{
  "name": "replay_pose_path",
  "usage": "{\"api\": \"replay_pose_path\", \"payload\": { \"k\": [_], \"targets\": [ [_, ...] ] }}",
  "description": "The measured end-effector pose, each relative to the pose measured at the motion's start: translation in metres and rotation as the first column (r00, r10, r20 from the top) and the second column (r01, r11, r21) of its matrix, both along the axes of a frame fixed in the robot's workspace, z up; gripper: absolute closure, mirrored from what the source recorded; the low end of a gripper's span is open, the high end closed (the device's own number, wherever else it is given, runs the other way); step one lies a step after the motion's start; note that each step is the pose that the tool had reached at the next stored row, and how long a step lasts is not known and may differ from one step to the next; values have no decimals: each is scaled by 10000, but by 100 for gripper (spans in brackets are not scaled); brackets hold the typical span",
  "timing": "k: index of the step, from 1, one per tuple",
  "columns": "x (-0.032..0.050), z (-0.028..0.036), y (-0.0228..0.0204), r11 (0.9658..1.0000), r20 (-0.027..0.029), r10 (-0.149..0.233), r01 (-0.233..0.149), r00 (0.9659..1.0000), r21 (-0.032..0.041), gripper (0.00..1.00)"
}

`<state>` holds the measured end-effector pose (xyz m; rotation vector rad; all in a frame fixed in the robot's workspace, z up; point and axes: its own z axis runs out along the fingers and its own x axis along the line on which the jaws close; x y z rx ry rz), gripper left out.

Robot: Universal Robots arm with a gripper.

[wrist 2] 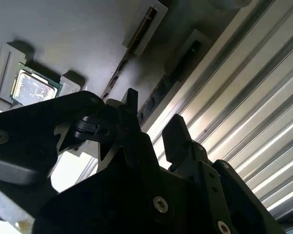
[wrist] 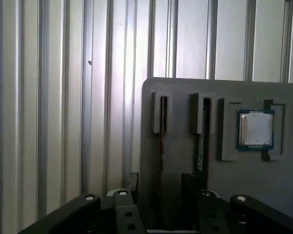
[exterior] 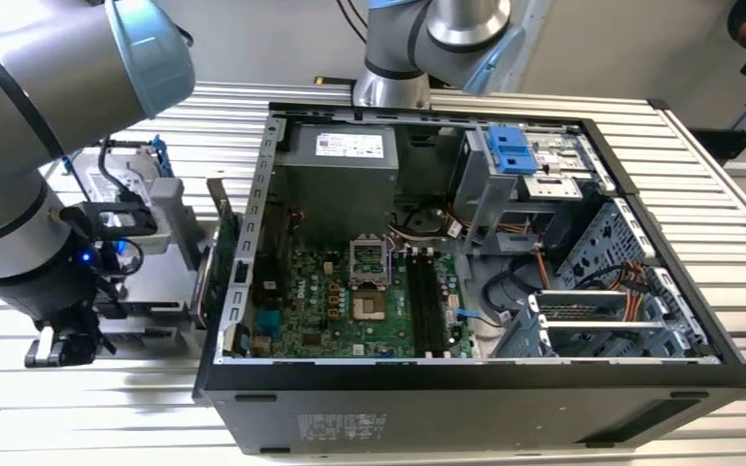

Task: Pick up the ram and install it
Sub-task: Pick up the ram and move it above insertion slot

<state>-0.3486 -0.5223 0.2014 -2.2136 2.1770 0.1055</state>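
Gripper (wrist: pixel 159 179), aimed downward, parted and empty, hangs over the upright ram (wrist: pixel 162 139)

No text or label can be read.

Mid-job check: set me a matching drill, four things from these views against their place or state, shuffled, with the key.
Things:
1. ram
2. processor
3. claw
4. computer case

Places or states:
A. side open, standing on the slatted table
B. lying flat in a recess of the grey tray
C. on edge in a narrow tray slot
D. open, straddling that slot

Pairs: 1-C, 2-B, 3-D, 4-A
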Motion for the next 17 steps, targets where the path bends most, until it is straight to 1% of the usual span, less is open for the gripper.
{"api": "replay_pose_path", "payload": {
  "k": [6, 13, 17],
  "targets": [
    [15, -47, 41, 10000, 2, -60, 60, 10000, 3, 0],
    [14, -89, 42, 9998, 0, -211, 211, 9998, 0, 0],
    [14, -95, 43, 9998, 0, -212, 212, 9998, 0, 0]
  ]
}}
